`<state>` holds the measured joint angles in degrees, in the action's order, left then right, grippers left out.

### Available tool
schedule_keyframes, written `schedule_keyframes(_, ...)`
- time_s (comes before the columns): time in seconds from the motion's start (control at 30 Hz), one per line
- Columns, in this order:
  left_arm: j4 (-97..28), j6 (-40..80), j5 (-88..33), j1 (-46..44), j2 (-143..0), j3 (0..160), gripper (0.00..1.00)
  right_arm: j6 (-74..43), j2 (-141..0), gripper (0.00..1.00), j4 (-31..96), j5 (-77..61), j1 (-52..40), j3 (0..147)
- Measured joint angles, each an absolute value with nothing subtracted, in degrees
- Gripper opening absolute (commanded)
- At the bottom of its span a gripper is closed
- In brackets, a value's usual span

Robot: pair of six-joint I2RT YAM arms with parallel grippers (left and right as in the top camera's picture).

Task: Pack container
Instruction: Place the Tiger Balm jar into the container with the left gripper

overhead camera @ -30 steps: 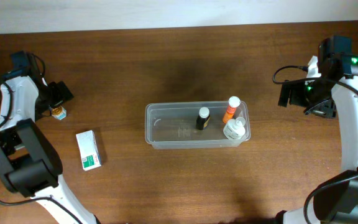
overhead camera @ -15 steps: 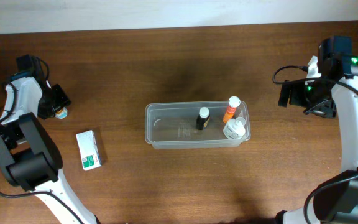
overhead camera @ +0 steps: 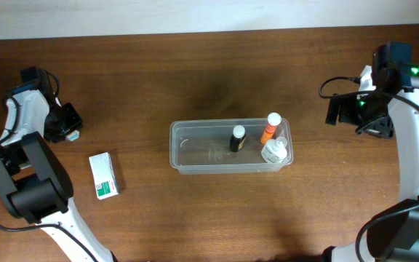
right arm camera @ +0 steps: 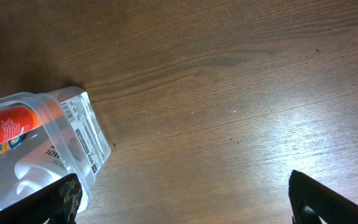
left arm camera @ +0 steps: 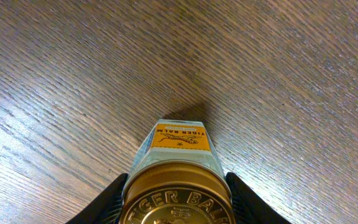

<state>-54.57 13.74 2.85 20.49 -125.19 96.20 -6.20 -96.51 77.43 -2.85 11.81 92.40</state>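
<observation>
A small Tiger Balm jar (left arm camera: pixel 178 163) with a gold lid and orange label lies at the far left of the table, just visible in the overhead view (overhead camera: pixel 71 134). My left gripper (left arm camera: pixel 176 185) has a black finger against each side of the jar's lid and is shut on it (overhead camera: pixel 66 128). The clear container (overhead camera: pixel 195 154) stands mid-table and holds a black bottle (overhead camera: pixel 237 138), an orange bottle (overhead camera: pixel 269 128) and a white bottle (overhead camera: pixel 275 151). My right gripper (right arm camera: pixel 188 200) is open at the far right (overhead camera: pixel 338 110), with nothing between its fingers, and the container's end (right arm camera: pixel 79 140) lies to its left.
A white and green box (overhead camera: pixel 103 175) lies flat on the wood between the left arm and the container. Both arms reach in from the table's near edge.
The left gripper has dropped slightly over the jar and shut its fingers onto it. The right arm and the container have not moved.
</observation>
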Motion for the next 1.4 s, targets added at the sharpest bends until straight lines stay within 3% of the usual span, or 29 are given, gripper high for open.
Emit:
schedule_keyframes(0.53,-63.90,13.98,2.81,16.86,-120.51,97.89,0.31,-6.24,-96.51,0.98,77.58,-2.85,11.81,92.40)
schedule_keyframes(0.9,-66.00,13.89,1.39,-8.60,-99.98,100.95,0.31,-6.17,-96.51,0.98,77.52,-2.85,11.81,92.40)
schedule_keyframes(1.17,-66.41,13.89,0.82,-26.61,-101.60,100.22,0.31,-6.20,-96.51,0.98,77.32,-2.85,11.81,92.40)
schedule_keyframes(1.4,-64.05,13.89,0.84,-34.09,-108.99,99.09,0.32,-6.17,-96.51,0.98,77.32,-2.85,11.81,92.40)
